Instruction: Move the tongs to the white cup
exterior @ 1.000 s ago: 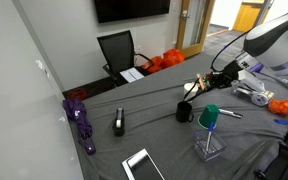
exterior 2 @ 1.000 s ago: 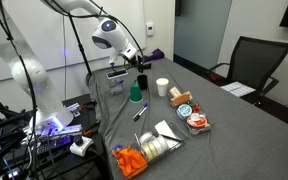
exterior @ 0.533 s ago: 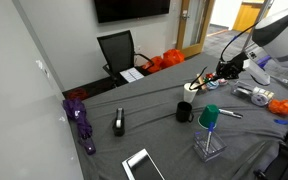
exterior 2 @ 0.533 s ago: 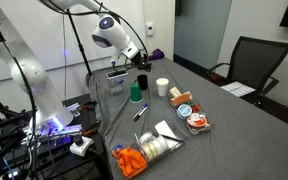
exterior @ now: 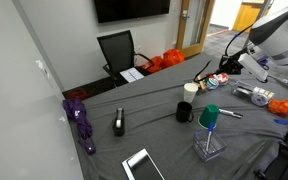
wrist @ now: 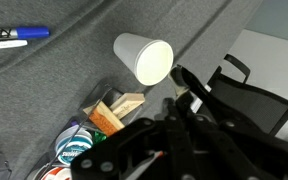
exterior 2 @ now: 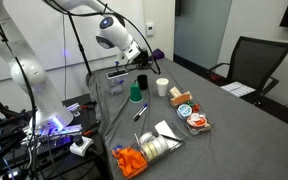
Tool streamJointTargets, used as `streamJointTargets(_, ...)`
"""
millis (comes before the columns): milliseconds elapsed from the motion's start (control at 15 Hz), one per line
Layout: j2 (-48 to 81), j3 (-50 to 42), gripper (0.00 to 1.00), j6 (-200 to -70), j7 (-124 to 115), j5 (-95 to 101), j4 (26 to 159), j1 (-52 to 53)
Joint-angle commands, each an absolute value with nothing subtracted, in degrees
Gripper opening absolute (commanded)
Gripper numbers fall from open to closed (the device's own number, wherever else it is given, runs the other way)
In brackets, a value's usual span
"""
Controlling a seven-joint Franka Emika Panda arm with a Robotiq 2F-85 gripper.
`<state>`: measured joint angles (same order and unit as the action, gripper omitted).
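A meeting room with a wall screen and a black office chair [exterior: 117, 50] set behind a long table [exterior: 154, 135] draped in grey cloth.

The gripper [exterior: 221, 70] hangs above the table and looks clamped on the tongs [exterior: 203, 74]. They show as thin black arms sticking out from the fingers toward the cups, clear of the cloth. In the wrist view the dark fingers hide most of the grip, so how squarely the tongs sit between the pads cannot be told.

The white cup [exterior: 190, 89] stands upright just below and beside the tongs' free end. From the wrist camera its open mouth [wrist: 152, 62] lies just beyond the fingertips. Near it are the black cup [exterior: 184, 111] and the green-topped cup [exterior: 209, 117], and food packets [wrist: 112, 110] lie just beside the white cup.

The step in hand seems to be the carry and final approach. To do it well, I would centre the tongs' lower tip over the white cup's mouth first. Then I would descend slowly and straight, keeping the grip firm until the tip is well inside the rim. The cup looks light and may tip or slide if the tongs catch its wall, so sideways motion while low should be avoided. Opening the fingers too high risks the tongs bouncing out.
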<state>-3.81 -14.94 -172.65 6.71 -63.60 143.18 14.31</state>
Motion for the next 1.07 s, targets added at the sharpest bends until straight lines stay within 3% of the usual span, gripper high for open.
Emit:
streamJointTargets(0,3.5,-14.5,0.01,-175.7,2.1,-65.0,138.5,14.8)
streamJointTargets(467,12.9,-14.8,0.01,-173.0,-8.7,-62.1,131.4,15.9)
streamJointTargets(600,14.5,-8.9,0.01,-173.4,-13.4,-57.5,130.5,10.3)
streamJointTargets(667,15.6,-13.2,0.01,-172.2,-15.1,-56.7,129.8,14.7)
streamJointTargets(1000,19.1,-16.2,0.01,-169.6,-26.2,-46.2,128.4,17.1)
